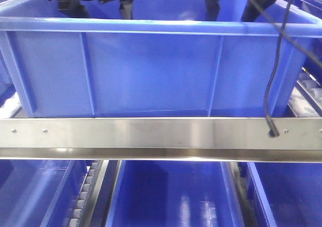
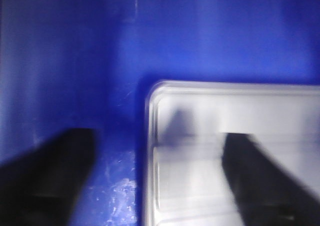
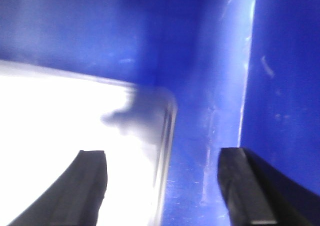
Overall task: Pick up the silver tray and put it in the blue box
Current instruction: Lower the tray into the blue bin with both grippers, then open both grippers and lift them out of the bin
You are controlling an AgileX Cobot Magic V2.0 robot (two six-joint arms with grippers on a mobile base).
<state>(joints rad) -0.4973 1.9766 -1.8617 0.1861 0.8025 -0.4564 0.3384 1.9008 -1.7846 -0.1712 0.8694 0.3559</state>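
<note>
The silver tray (image 2: pixel 235 136) shows inside the blue box (image 1: pixel 151 71), with blue wall and scuffed blue floor around it. In the left wrist view its rounded left corner and rim lie between the wide-apart fingers of my left gripper (image 2: pixel 157 138), which is open and touches nothing. In the right wrist view the silver tray (image 3: pixel 60 116) glares white. Its right rim runs between the fingers of my open right gripper (image 3: pixel 162 155), one finger over the tray and one over the blue floor. In the front view both black arms reach down behind the box's near wall, and the tray is hidden.
A steel rail (image 1: pixel 151 136) crosses in front of the blue box, with a black cable (image 1: pixel 274 81) hanging to it. Other blue crates (image 1: pixel 171 197) sit on the level below. Roller tracks (image 1: pixel 309 93) run at the right side. The box's corner wall (image 3: pixel 280 85) stands close to my right gripper.
</note>
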